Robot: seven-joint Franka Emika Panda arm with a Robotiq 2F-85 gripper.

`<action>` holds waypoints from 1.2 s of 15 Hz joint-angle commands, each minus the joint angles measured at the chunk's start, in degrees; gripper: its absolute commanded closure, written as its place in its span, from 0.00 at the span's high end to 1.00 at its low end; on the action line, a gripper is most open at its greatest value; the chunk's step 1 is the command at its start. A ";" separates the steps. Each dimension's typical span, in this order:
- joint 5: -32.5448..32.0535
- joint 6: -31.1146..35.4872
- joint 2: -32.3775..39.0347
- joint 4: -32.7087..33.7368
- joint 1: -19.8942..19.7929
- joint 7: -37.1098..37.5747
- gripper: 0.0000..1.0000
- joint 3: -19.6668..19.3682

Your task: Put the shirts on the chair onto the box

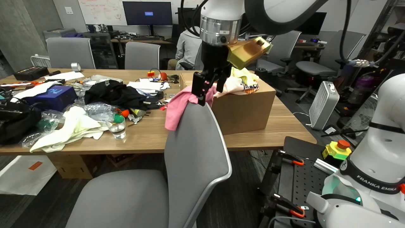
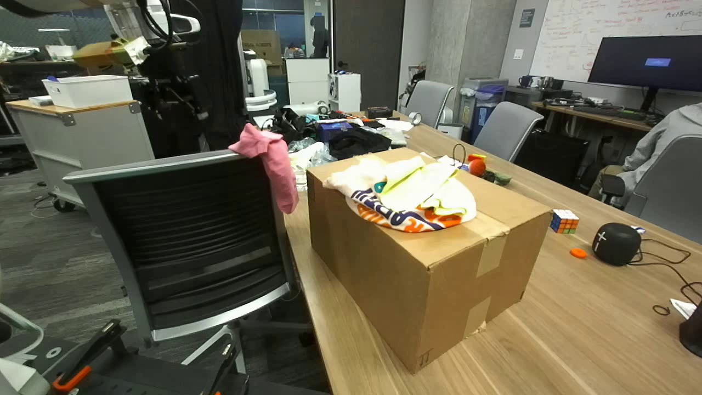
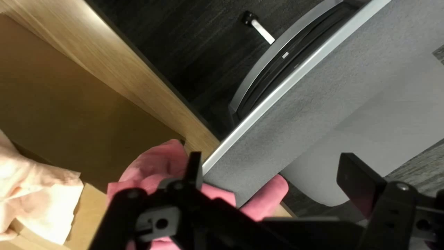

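A pink shirt (image 1: 177, 112) hangs over the top corner of the grey chair's backrest (image 1: 197, 142); the shirt (image 2: 277, 170) and chair (image 2: 197, 236) also show in an exterior view. The cardboard box (image 2: 373, 269) stands on the table beside the chair. A white shirt with coloured print and a yellow cloth (image 2: 411, 189) lie on its top. My gripper (image 1: 210, 95) is open, its fingers apart, and in an exterior view (image 2: 181, 112) it is higher than the pink shirt. In the wrist view the gripper (image 3: 272, 170) partly hides the pink shirt (image 3: 269, 198); nothing is held between the fingertips.
The wooden table (image 1: 145, 136) bears a pale cloth (image 1: 71, 128), a glass of water (image 1: 117, 129), a black cloth (image 1: 112, 93) and a blue box (image 1: 52, 96). A speaker (image 2: 617, 244) and a puzzle cube (image 2: 565, 221) are beyond the box.
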 commanded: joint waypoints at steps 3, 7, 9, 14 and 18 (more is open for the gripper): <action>-11.13 6.55 2.09 -0.04 -2.55 4.86 1.00 0.80; -19.94 8.24 2.14 0.10 -4.05 9.96 1.00 0.53; -22.79 8.52 2.29 0.05 -4.45 12.01 1.00 0.44; -25.48 8.30 3.36 -0.04 -4.37 15.46 1.00 0.21; -24.55 8.20 5.36 0.05 -4.05 16.51 1.00 -0.47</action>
